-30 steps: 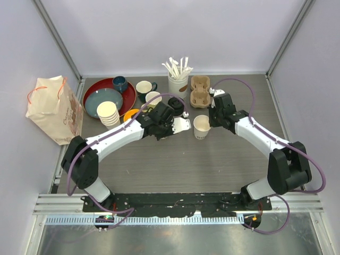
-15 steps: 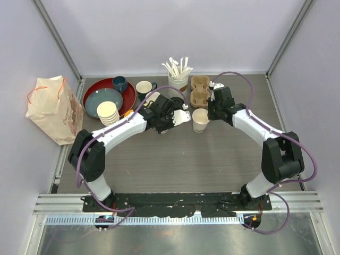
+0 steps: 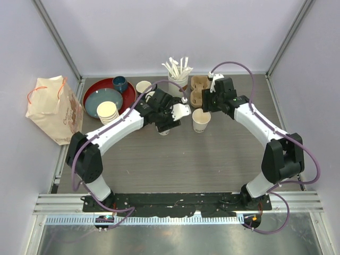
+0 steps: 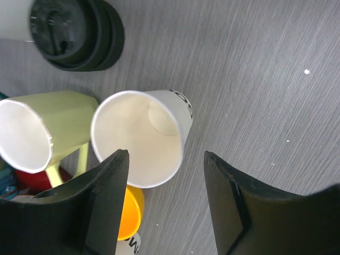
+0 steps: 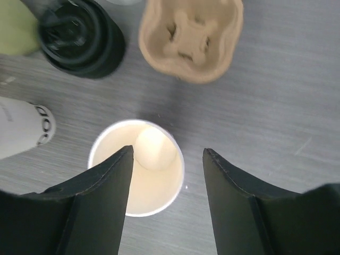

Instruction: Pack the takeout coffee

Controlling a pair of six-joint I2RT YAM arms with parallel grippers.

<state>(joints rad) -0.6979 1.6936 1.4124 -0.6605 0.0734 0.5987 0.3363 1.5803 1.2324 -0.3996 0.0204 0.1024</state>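
Paper cup (image 5: 141, 186) shifted nearer the carrier (image 5: 191, 37); right hand (image 5: 167, 154) spread wide above it, left hand (image 4: 164, 159) likewise wide; lids (image 5: 79, 37) pending.

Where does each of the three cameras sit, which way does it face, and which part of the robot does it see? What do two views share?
Top external: above and behind the arm bases, facing down on the table; left arm and right arm show.
Left wrist: on the left arm, facing down at an open paper cup; the left fingers show.
Right wrist: on the right arm, facing down at a second cup; the right fingers show.
Shared: both wrist views show the black lids.
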